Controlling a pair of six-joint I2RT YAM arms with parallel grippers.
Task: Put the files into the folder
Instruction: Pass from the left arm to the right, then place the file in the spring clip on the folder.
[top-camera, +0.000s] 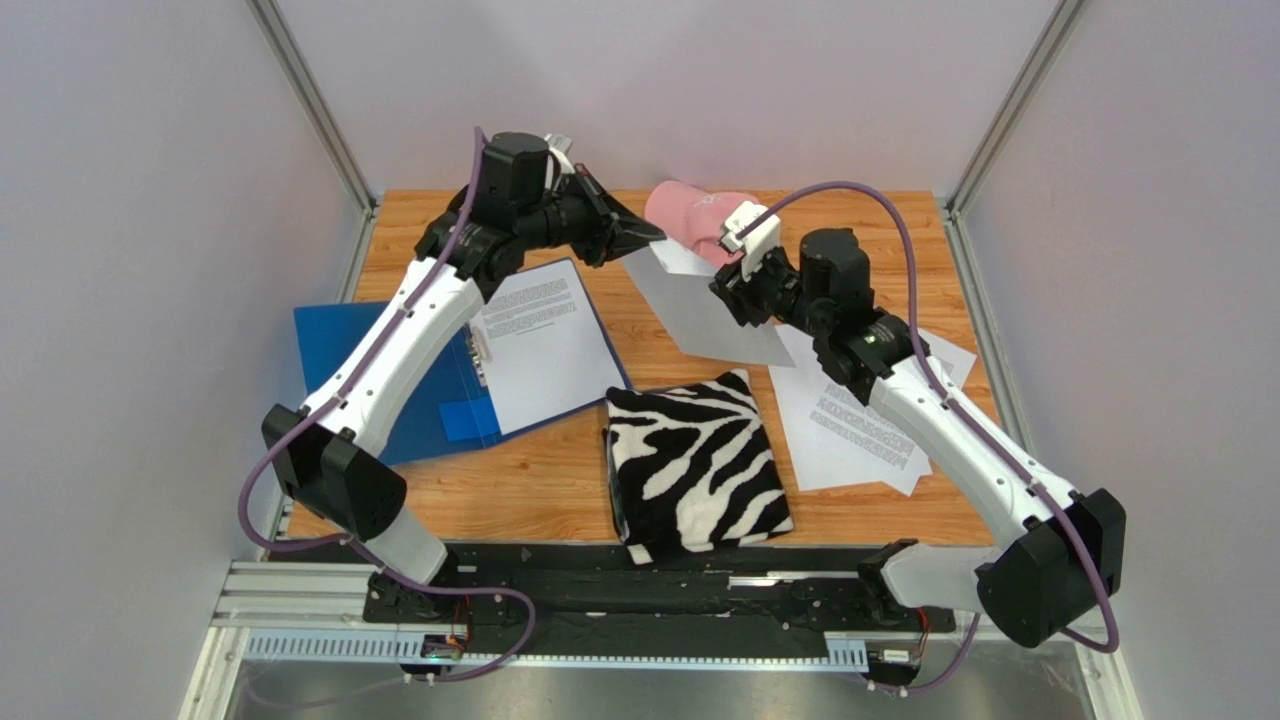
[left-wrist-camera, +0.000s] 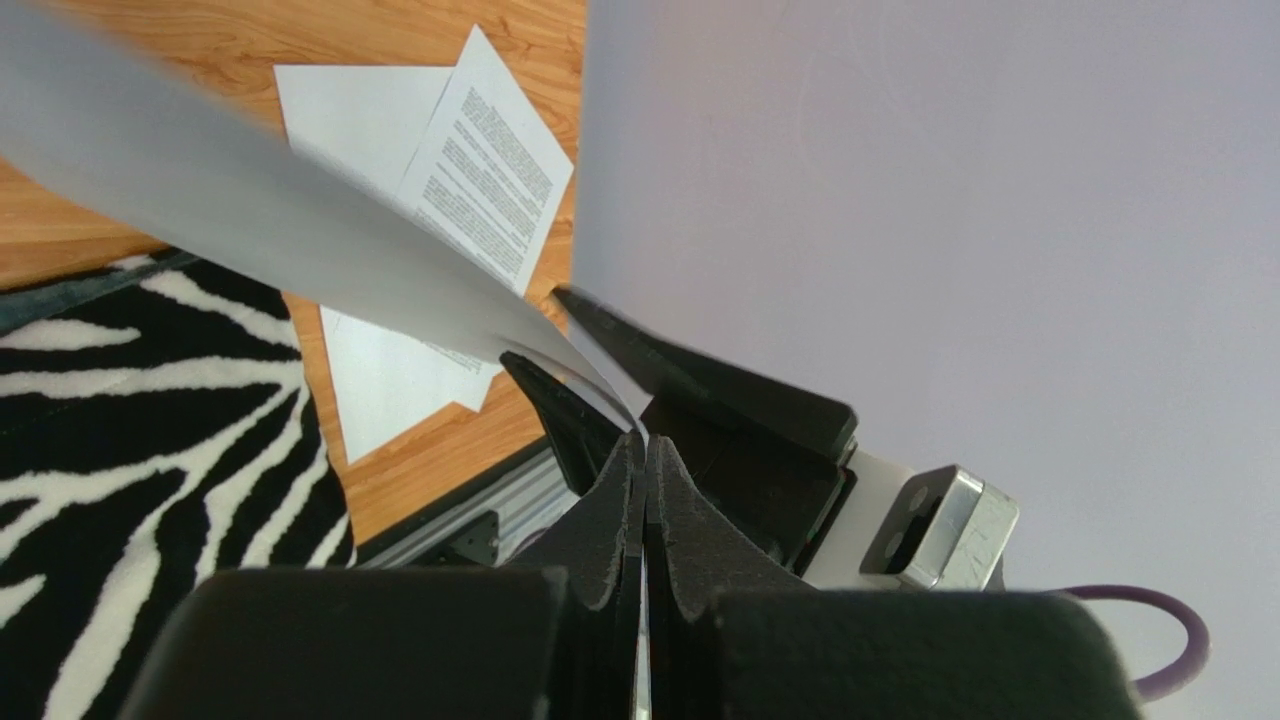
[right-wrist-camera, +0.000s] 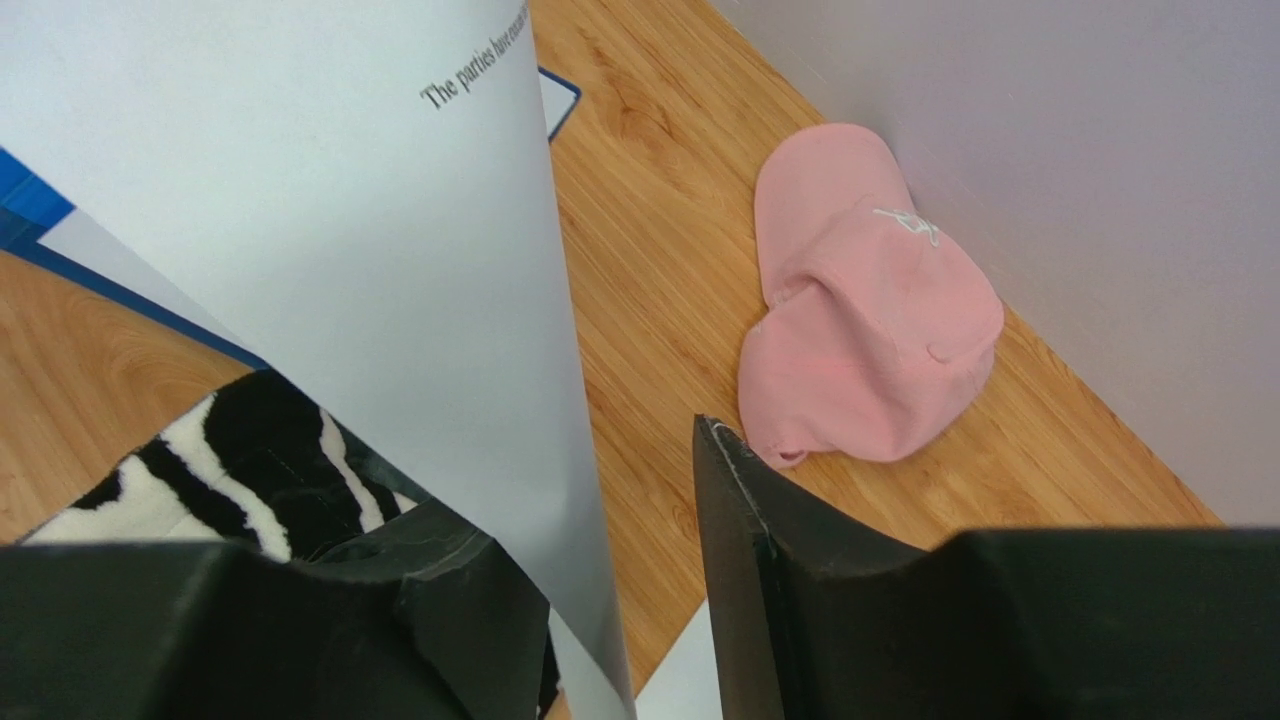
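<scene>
- White printed paper sheets (top-camera: 864, 435) lie loose at the right of the table, beside a zebra-striped folded cloth (top-camera: 694, 462).
- Royal-blue flat folder (top-camera: 353, 353) lies open on the left with one page (top-camera: 541, 338) inside.
- Farther back, the left gripper (top-camera: 646, 237) pinches an airborne sheet (top-camera: 706, 315) and the right gripper (top-camera: 727, 288) gapes around it. This looks like a handover, and the sheet next needs swinging over the folder.

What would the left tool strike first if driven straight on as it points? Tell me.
Past the sheet it pinches, the left tool points at the right tool, whose open fingers flank that sheet. It would likely meet those first; depth is unclear.
</scene>
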